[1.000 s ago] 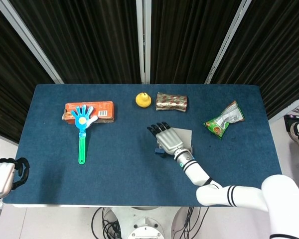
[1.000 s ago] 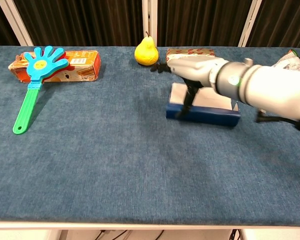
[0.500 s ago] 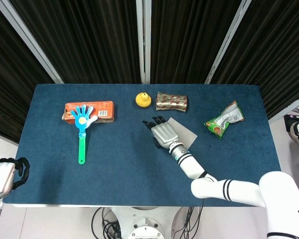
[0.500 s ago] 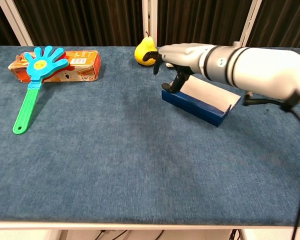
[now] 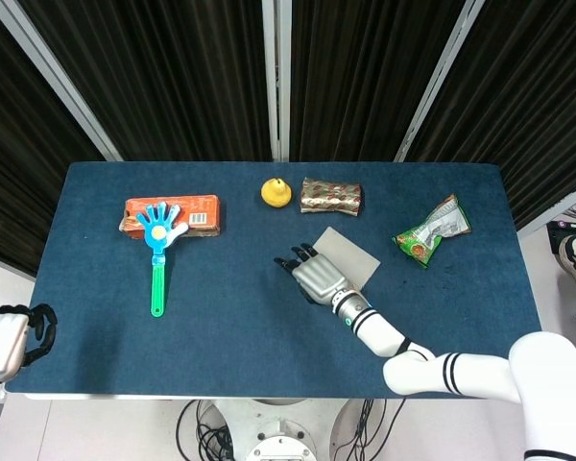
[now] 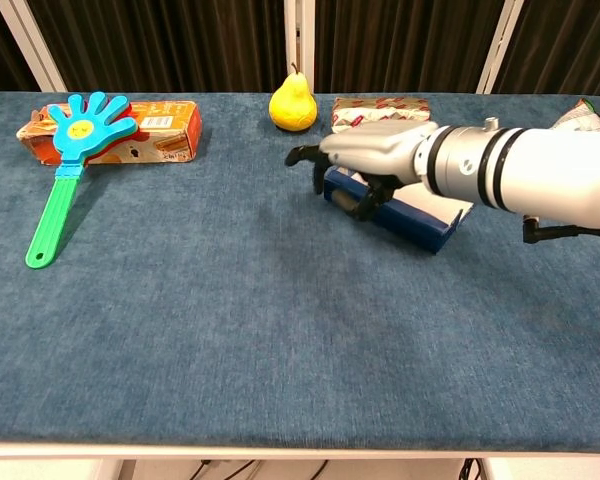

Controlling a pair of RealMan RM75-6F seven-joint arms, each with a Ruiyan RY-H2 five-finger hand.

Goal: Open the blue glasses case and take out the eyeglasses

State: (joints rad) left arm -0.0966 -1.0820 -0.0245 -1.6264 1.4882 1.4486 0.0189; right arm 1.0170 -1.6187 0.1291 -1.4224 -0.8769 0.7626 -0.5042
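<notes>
The blue glasses case (image 5: 348,254) (image 6: 417,221) has a pale grey top. It lies closed and turned at an angle, right of the table's middle. My right hand (image 5: 315,277) (image 6: 368,160) hovers over its near left end with the fingers spread. Some fingertips (image 6: 364,203) reach down and touch that end of the case, but nothing is gripped. The eyeglasses are not visible. My left hand (image 5: 10,338) hangs off the table's near left corner. It holds nothing and its dark fingers are loosely bent.
A yellow pear (image 5: 276,193) (image 6: 293,105) and a foil packet (image 5: 331,196) (image 6: 380,104) lie behind the case. A green snack bag (image 5: 432,230) is at the right. An orange box (image 5: 173,214) and a blue-and-green hand clapper (image 5: 157,252) (image 6: 68,158) lie at the left.
The case swung from square with the table to a diagonal, under my right hand's touch. The hand then slid toward the case's near left end and dropped lower. The left hand stayed still.
</notes>
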